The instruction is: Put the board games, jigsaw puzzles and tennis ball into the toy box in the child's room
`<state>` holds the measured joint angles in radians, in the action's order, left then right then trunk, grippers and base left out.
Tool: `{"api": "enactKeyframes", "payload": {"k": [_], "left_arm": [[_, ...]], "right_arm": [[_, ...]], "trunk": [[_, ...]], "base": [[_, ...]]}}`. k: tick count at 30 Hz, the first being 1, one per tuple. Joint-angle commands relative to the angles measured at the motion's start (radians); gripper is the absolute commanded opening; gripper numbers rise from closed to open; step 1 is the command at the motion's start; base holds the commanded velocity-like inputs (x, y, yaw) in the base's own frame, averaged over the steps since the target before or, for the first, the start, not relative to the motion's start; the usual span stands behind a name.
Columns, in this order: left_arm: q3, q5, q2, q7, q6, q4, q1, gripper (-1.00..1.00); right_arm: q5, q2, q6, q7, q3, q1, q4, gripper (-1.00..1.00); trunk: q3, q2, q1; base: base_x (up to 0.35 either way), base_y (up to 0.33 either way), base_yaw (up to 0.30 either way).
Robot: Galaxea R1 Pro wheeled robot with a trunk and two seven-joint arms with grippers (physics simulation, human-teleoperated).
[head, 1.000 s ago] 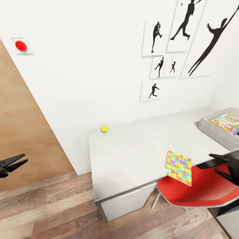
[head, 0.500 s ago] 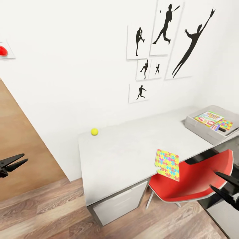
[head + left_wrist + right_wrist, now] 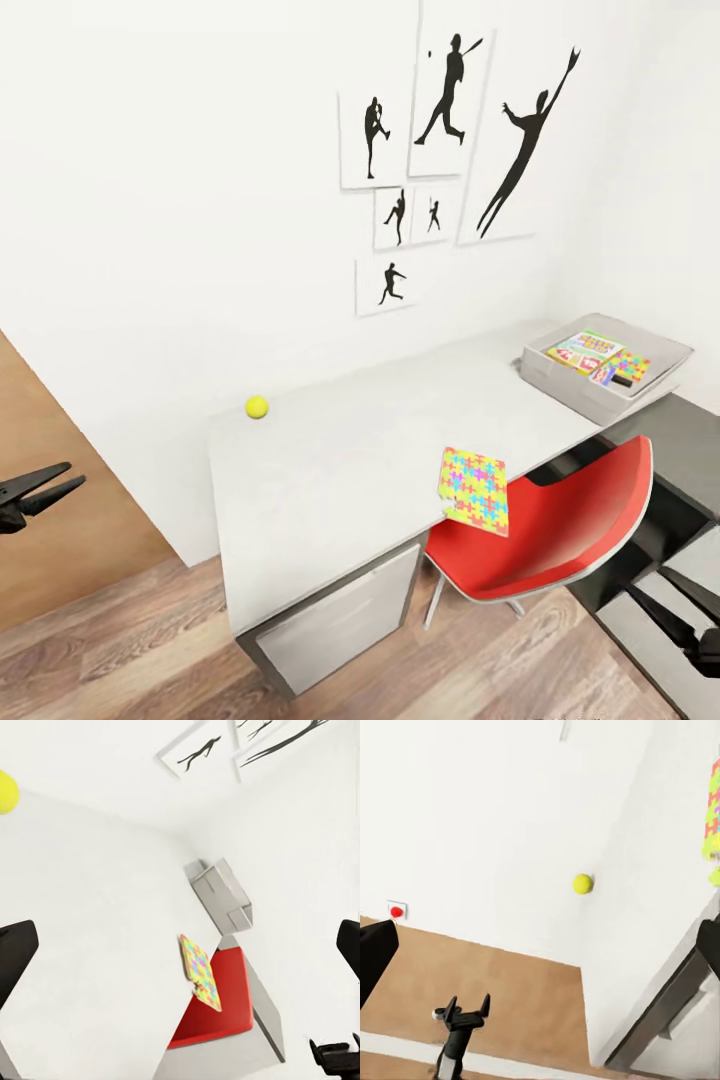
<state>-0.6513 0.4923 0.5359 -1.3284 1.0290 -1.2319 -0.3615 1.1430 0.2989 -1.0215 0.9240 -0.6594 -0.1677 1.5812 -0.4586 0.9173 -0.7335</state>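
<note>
The tennis ball point(image 3: 257, 407) rests near the back left corner of the light grey table point(image 3: 350, 450), close to the wall. A jigsaw puzzle point(image 3: 474, 490) lies at the table's front edge and hangs partly over it. At the table's far right stands the toy box point(image 3: 560, 385), holding a colourful board game point(image 3: 583, 352) and a second puzzle slab point(image 3: 630, 365). My left gripper point(image 3: 40, 490) hangs open over the floor, well left of the table. My right gripper point(image 3: 690, 610) is open, low beside the chair. The right wrist view catches the ball point(image 3: 582, 883) and a puzzle edge point(image 3: 712, 817).
A red chair point(image 3: 540, 530) is tucked at the table front, directly below the overhanging puzzle. A white drawer unit point(image 3: 330, 620) sits under the table's left end. A lower dark grey cabinet point(image 3: 690, 450) adjoins on the right. Brown door point(image 3: 60, 520) at left; posters point(image 3: 440, 90) on the wall.
The whole picture has slid leftward, so the camera has turned right. My right gripper now sits lower in the picture. Ball, puzzle and toy box hold their places on the table.
</note>
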Motion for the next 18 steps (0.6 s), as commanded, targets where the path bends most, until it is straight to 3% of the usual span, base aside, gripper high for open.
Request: {"api": "enactKeyframes", "payload": {"k": [1, 4, 5, 8, 14, 18], "left_arm": [[0.000, 0.002, 0.000, -0.002, 0.008, 0.000, -0.001, 1.00], [0.001, 0.002, -0.001, -0.003, 0.008, 0.000, -0.001, 1.00], [0.002, 0.002, -0.001, -0.003, 0.008, 0.000, -0.001, 1.00], [0.003, 0.002, -0.002, -0.003, 0.008, -0.001, -0.001, 1.00], [0.005, 0.002, -0.005, -0.003, 0.009, -0.025, -0.001, 1.00], [0.005, 0.002, -0.007, -0.004, 0.009, -0.035, -0.001, 1.00]], "right_arm": [[-0.067, -0.010, 0.028, 0.102, -0.022, 0.000, 0.000, 1.00], [-0.144, -0.018, 0.081, 0.248, -0.049, -0.001, -0.001, 1.00], [-0.193, -0.020, 0.113, 0.334, -0.061, -0.002, -0.003, 1.00], [-0.266, -0.024, 0.146, 0.423, -0.077, -0.003, -0.005, 1.00], [-0.374, -0.029, 0.175, 0.498, -0.123, -0.004, -0.014, 1.00], [-0.398, -0.031, 0.184, 0.507, -0.136, -0.004, -0.016, 1.00]], "trunk": [[0.001, 0.001, 0.000], [0.005, 0.001, 0.000], [0.006, 0.001, 0.000], [0.008, 0.001, 0.000], [0.010, 0.001, 0.000], [0.011, 0.001, 0.000]], "base": [[0.000, 0.000, -0.185], [0.000, 0.000, -0.184], [0.000, 0.000, -0.174], [0.000, 0.000, -0.150], [0.000, 0.000, -0.063], [0.000, 0.000, -0.016]]}}
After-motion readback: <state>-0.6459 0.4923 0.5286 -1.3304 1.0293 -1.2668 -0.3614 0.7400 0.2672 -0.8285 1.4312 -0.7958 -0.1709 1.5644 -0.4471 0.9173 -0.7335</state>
